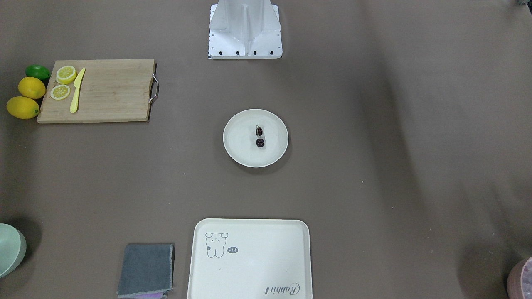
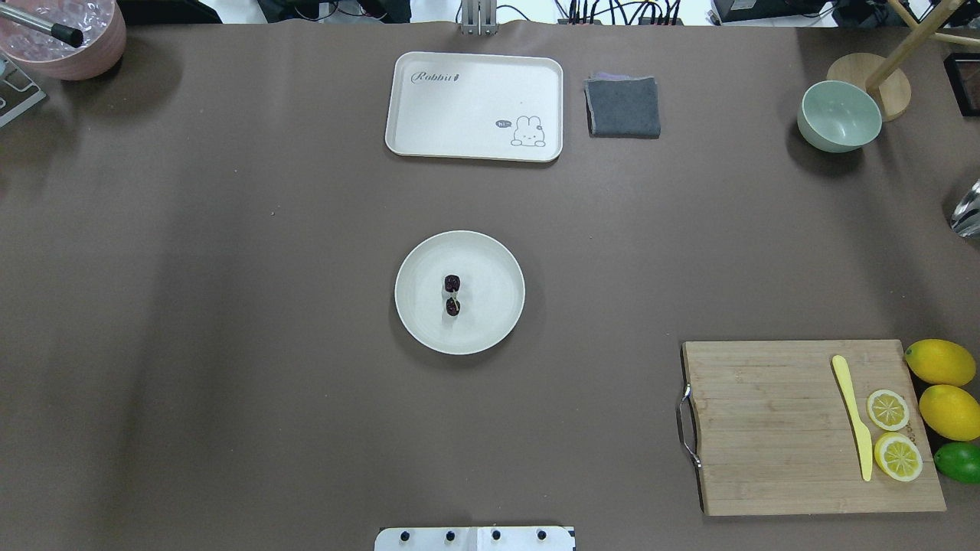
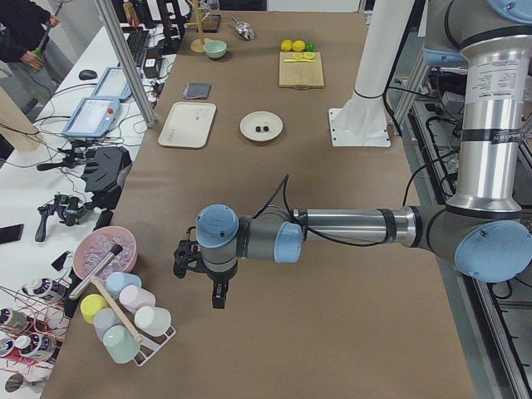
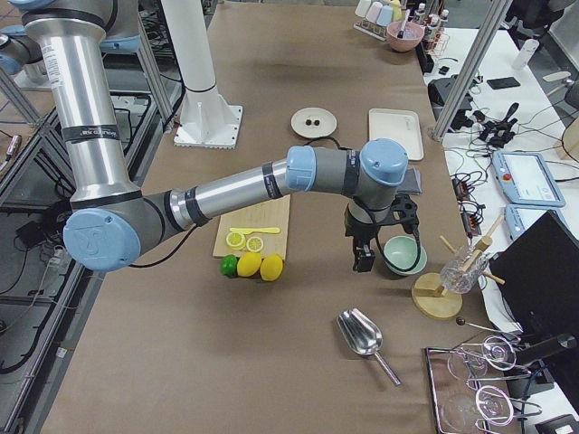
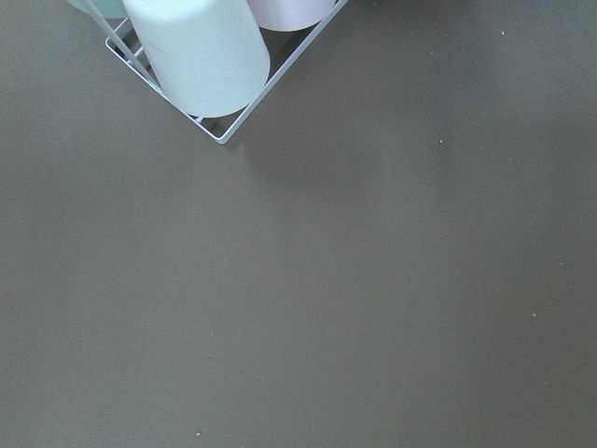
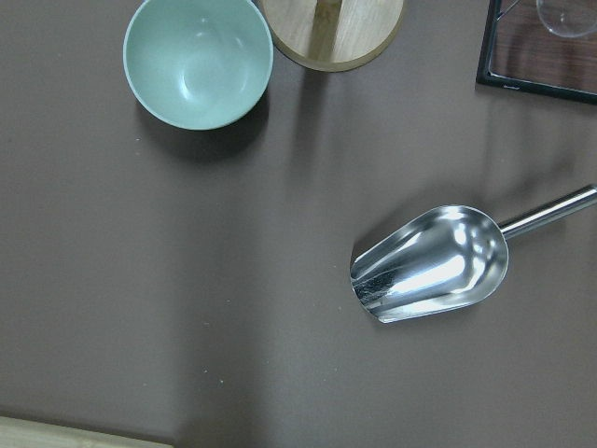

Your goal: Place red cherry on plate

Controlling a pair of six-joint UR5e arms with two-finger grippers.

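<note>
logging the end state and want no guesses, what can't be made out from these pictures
- Cherries on the plate: too small to make out how the stems join.
- Purple layer under the grey cloth: front view, covered by the cloth, cut by the bottom edge.

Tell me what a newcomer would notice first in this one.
The dark twin cherry sits near the middle of the white plate at the table's centre, with nothing gripping it. Both arms are far off at opposite table ends: the left end effector hangs by the cup rack, the right end effector beside the bowl. Bright lemons flank the board on the robot's right.
</note>
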